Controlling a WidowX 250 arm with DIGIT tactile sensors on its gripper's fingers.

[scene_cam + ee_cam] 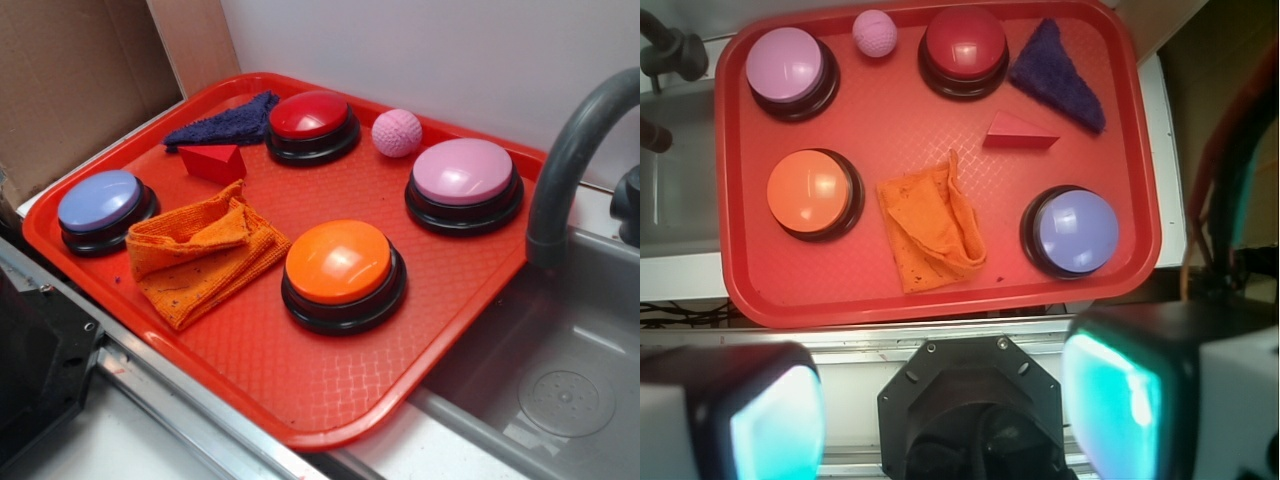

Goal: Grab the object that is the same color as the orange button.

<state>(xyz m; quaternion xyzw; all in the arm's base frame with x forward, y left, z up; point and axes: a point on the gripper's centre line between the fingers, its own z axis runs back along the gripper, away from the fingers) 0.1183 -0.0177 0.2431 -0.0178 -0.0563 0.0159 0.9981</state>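
Note:
An orange terry cloth rag (200, 252) lies crumpled on the red tray (330, 390), left of the orange dome button (340, 265). In the wrist view the rag (930, 228) lies right of the orange button (812, 192). My gripper (945, 405) is high above the tray's near edge, over the robot's black base. Its jaws stand wide apart with nothing between them; the teal pads (1120, 400) show at both lower corners. The gripper does not show in the exterior view.
On the tray are also a red button (312, 122), a pink button (463, 178), a lilac-blue button (100, 205), a pink ball (397, 132), a red block (212, 162) and a dark blue cloth (225, 125). A sink (560, 380) with a grey faucet (575, 150) is at the right.

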